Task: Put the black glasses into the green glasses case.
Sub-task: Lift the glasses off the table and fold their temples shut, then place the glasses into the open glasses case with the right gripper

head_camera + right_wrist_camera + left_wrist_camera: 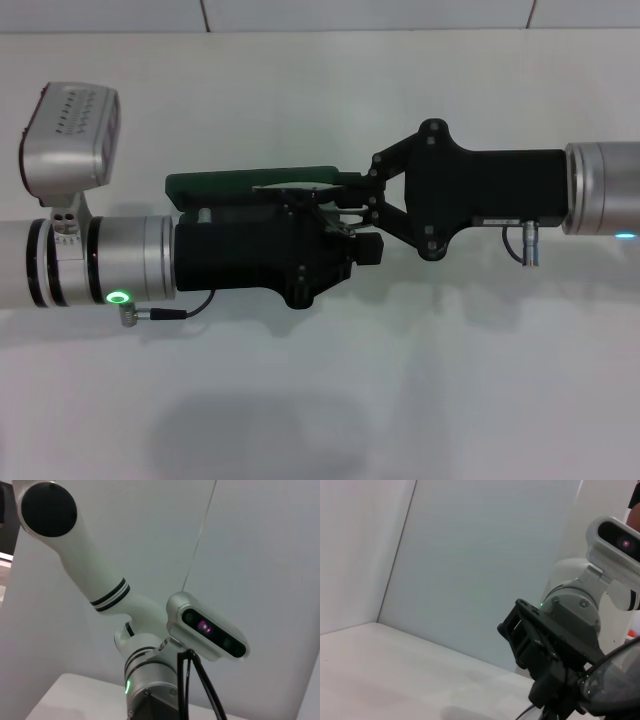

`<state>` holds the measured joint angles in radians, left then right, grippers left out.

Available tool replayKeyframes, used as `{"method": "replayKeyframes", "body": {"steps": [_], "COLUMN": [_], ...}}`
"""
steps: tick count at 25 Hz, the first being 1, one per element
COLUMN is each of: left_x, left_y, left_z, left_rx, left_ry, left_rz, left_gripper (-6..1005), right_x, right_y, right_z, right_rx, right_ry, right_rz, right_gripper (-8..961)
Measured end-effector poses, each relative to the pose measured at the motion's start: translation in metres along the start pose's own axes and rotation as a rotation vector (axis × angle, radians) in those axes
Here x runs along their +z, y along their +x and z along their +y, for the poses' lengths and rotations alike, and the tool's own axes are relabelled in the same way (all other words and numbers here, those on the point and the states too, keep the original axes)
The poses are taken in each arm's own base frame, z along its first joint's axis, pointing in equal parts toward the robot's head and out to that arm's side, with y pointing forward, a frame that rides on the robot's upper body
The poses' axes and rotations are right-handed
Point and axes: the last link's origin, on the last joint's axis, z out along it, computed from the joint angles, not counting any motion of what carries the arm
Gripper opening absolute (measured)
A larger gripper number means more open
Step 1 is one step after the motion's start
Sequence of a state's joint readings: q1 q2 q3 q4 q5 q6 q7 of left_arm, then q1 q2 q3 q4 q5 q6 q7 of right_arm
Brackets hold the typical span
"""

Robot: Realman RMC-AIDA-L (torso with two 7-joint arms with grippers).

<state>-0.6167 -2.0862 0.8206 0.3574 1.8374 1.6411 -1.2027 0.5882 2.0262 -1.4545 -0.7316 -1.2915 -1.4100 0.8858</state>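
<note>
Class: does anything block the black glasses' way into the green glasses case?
No separate object shows. The left gripper itself hangs over most of the green glasses case, the black glasses between it and the right gripper.

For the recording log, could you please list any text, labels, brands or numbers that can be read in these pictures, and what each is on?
No text can be read in any view.
Small light label on the right gripper body, near its cable plug: too small to read.
Green glasses case: only an edge shows behind the left gripper; no lettering visible.
Wrist cameras and arm housings: no markings legible.
</note>
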Motion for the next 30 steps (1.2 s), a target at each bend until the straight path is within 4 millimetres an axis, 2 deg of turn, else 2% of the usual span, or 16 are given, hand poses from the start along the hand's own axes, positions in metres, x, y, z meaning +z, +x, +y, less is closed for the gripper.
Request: {"method": "replayKeyframes", "body": {"steps": [22, 30], "left_x": [-0.002, -0.009], "left_y": [-0.001, -0.008], "left_z": [-0.001, 0.001], "left_rx": [-0.006, -0.016], "left_ry": [0.016, 0.02], "left_rz": [0.015, -0.011], "left_gripper": [-1, -1], "right_x": [0.0, -0.007], "right_y": [0.0, -0.001], "right_z": [-0.001, -0.019], "right_rx": [0.023, 0.022], "right_ry": [0.004, 0.111], "right_rz": [-0.001, 0.002], "right_gripper": [39, 39]}}
